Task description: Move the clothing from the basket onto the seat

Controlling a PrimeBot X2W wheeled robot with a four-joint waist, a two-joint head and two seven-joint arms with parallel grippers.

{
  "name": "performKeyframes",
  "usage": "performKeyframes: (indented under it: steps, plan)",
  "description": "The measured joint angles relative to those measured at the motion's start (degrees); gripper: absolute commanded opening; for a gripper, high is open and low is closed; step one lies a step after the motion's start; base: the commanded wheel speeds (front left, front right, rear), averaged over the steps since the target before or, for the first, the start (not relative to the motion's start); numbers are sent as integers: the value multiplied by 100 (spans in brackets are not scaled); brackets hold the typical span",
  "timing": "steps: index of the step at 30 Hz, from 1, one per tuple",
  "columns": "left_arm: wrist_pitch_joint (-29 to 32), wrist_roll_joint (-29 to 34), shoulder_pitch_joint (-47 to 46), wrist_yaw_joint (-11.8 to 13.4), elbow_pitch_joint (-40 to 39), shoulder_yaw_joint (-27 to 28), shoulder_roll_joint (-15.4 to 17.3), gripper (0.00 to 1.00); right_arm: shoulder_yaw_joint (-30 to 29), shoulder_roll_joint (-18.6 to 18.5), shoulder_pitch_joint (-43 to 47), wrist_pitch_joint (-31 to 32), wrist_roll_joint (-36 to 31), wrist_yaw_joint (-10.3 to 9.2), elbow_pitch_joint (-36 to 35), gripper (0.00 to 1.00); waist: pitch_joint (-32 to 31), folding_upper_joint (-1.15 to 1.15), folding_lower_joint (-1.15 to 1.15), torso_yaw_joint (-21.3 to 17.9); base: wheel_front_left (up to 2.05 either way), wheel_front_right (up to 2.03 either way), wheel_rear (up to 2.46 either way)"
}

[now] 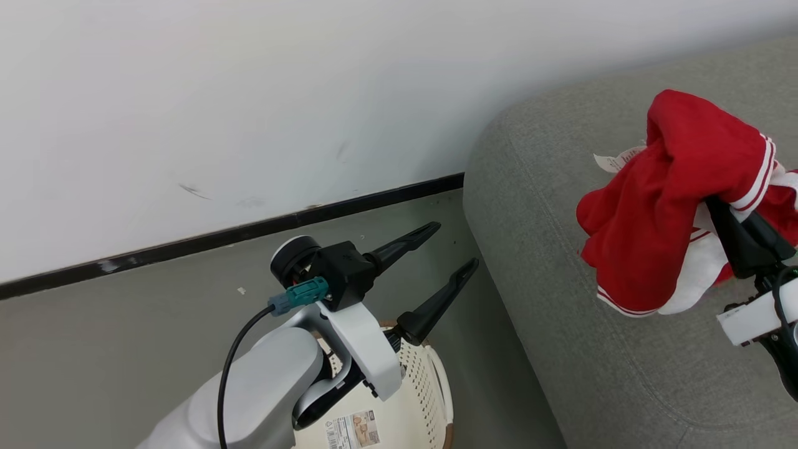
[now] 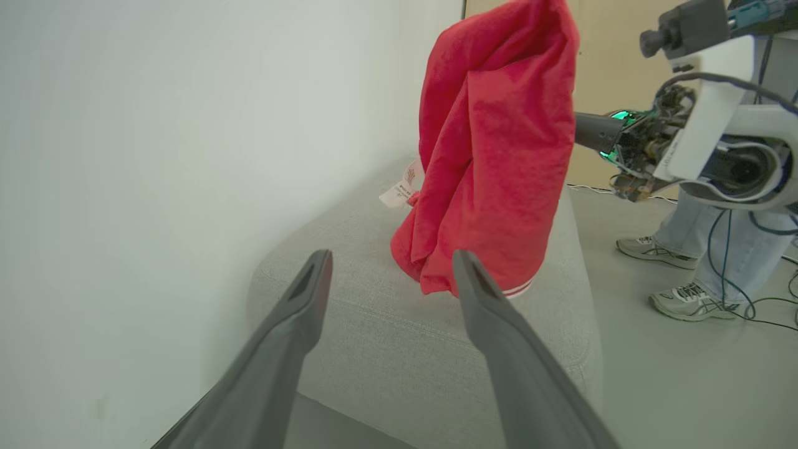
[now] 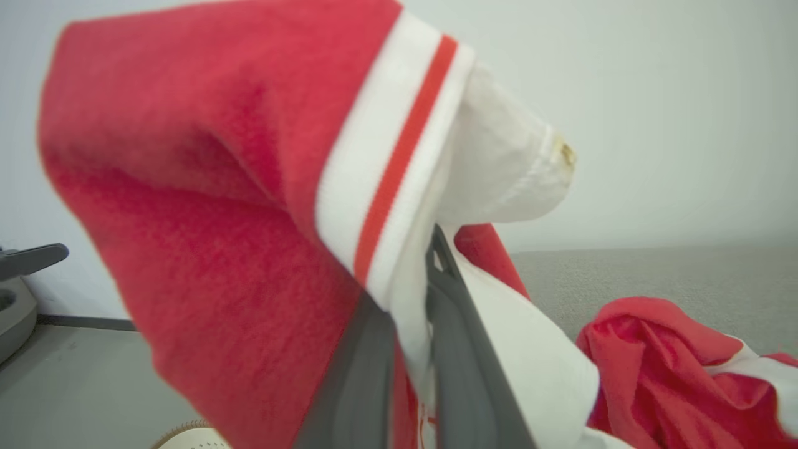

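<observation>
Clamping the right hand [image 1: 723, 215] shut on a bright-red garment [image 1: 667, 206] with white stripe trim, dangling it above the light-grey sofa [image 1: 548, 262] near its rounded end by the wall. Hanging it just beside a second red-and-white garment [image 3: 661, 368] lying crumpled on the sofa seat. Holding the left hand [image 1: 455, 244] wide open and empty over the cream laundry basket [image 1: 418, 393] on the floor, just off that sofa end.

The left arm [image 1: 268, 386] hides most of the basket [image 1: 419, 381]
</observation>
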Motion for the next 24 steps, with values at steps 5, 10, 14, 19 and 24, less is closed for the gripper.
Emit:
performKeyframes:
  steps: [5, 10, 14, 19, 24]
  plan:
    - [-9, 9, 3, 0, -2, 0, 87, 100, -197, 90, 241, -1, -91, 0, -202, 0, 4, 0, 0, -241, 0, 0, 0]
    - [-54, 18, 16, 1, -3, 0, 121, 100, -252, 196, 401, -1, -169, 0, -379, 0, 11, 0, 0, -463, 0, 0, 0]
    - [-56, 19, 112, 27, -11, 7, 165, 100, -282, 225, 456, -1, -219, 0, -531, 0, 20, 0, 0, -619, 0, 0, 0]
    - [-57, 52, 130, 105, -37, 43, 256, 100, -319, 242, 496, -1, -290, 0, -667, 0, 38, 0, 0, -787, 0, 0, 0]
    - [-71, 57, 132, 191, -109, 97, 288, 100, -347, 238, 494, -1, -307, 0, -759, 0, 75, 0, 0, -941, 0, 0, 0]
